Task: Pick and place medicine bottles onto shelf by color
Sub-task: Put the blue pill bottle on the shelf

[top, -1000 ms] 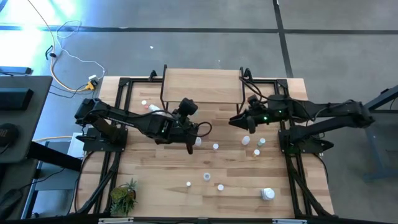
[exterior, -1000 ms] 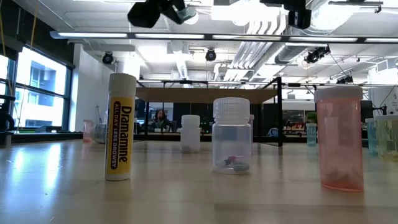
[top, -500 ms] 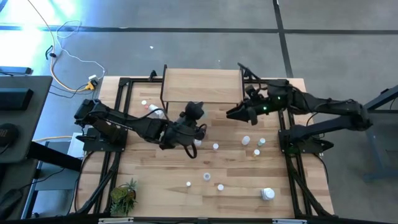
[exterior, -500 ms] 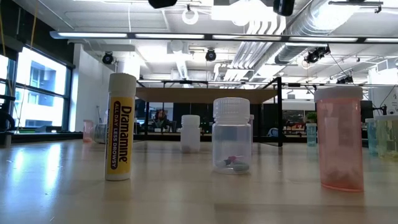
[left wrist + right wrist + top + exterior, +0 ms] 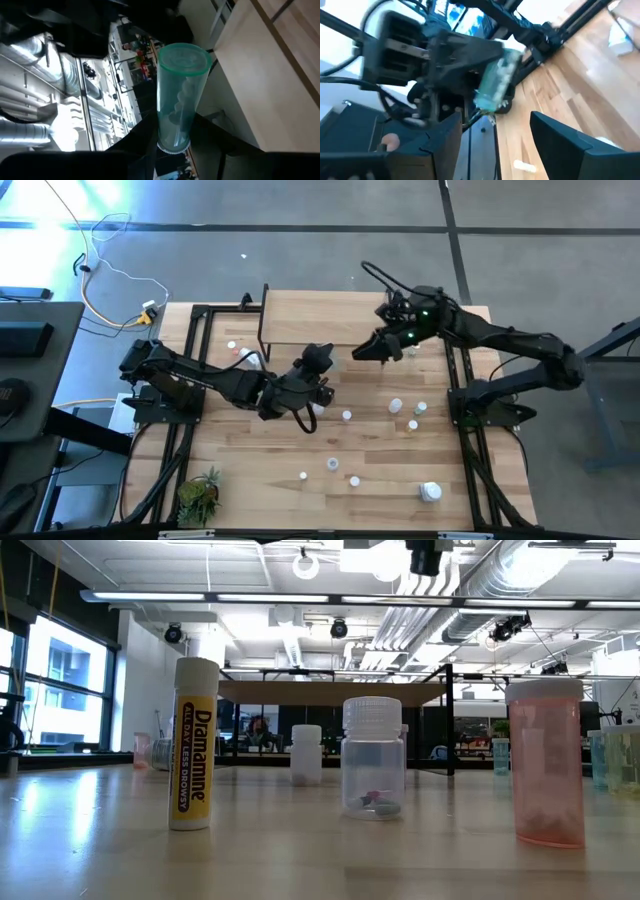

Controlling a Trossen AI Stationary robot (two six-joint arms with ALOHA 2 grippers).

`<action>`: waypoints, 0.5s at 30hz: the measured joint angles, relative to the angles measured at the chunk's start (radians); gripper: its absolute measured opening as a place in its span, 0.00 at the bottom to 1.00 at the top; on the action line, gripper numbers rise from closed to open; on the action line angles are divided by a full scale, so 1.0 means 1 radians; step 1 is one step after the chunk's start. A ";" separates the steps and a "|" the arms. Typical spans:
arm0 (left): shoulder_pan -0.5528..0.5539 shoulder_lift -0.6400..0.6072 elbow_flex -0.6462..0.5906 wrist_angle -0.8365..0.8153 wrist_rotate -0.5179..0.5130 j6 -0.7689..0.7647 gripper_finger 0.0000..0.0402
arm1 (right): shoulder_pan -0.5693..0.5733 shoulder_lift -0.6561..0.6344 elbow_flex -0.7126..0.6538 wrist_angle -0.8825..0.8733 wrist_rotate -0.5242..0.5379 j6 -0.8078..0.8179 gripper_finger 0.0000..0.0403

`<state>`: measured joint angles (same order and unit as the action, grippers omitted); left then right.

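A translucent green medicine bottle (image 5: 181, 95) with a white cap is held in my left gripper (image 5: 322, 360), which is shut on it above the table just in front of the shelf (image 5: 325, 317). The same bottle (image 5: 496, 84) shows in the right wrist view, straight ahead of my right gripper (image 5: 360, 355). The right gripper is open, a short way to the bottle's right, and touches nothing. Other medicine bottles stand on their bases on the table, among them a white-capped one (image 5: 396, 406) and a clear one (image 5: 372, 760). My left gripper pinches the green bottle's capped end (image 5: 172, 142) between its two fingers. The fingers come about level from the table's left and lie along the bottle. The bottom end (image 5: 184, 54) sticks out ahead of them, and the bottle is lifted clear of the table.
A yellow-labelled tube (image 5: 194, 745) and a pink bottle (image 5: 545, 765) stand near the front edge. A larger white bottle (image 5: 430, 492) is at the front right and a potted plant (image 5: 198, 495) at the front left. Black frame rails (image 5: 200, 330) flank the shelf.
My right gripper has moved toward the table's far left, up toward the shelf's front and the left gripper. My left gripper has risen a little and tipped up slightly to about level, carrying the green bottle with it.
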<state>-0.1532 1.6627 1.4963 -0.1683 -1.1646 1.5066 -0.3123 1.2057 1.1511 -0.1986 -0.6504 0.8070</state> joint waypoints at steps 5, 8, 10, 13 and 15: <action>0.001 0.000 0.000 0.018 0.010 -0.001 0.22 | -0.016 0.073 0.031 0.006 -0.086 -0.003 0.56; 0.002 0.000 0.000 0.018 0.010 -0.001 0.22 | -0.020 0.109 0.047 0.058 -0.133 0.007 0.56; 0.002 0.000 0.000 0.018 0.010 -0.002 0.22 | -0.021 0.128 0.061 0.097 -0.158 0.029 0.56; 0.002 0.000 0.000 0.018 0.010 -0.003 0.22 | -0.024 0.154 0.085 0.113 -0.171 0.049 0.56; 0.002 0.000 0.000 0.018 0.010 -0.003 0.22 | -0.024 0.169 0.102 0.114 -0.173 0.052 0.56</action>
<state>-0.1509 1.6627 1.4963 -0.1507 -1.1545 1.5040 -0.3363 1.3745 1.2528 -0.0844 -0.8232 0.8595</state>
